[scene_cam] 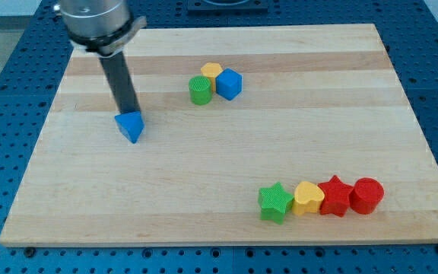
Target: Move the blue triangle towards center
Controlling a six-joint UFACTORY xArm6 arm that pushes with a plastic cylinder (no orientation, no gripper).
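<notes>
The blue triangle (131,126) lies on the wooden board (219,160) at the view's left, a little above mid-height. My dark rod comes down from the view's top left. My tip (130,111) sits right at the triangle's upper edge, touching it or very close to it.
A green cylinder (200,90), a yellow block (211,71) and a blue cube (229,84) cluster at the top middle. A green star (275,202), a yellow heart (308,198), a red star (334,195) and a red cylinder (367,195) form a row at the bottom right.
</notes>
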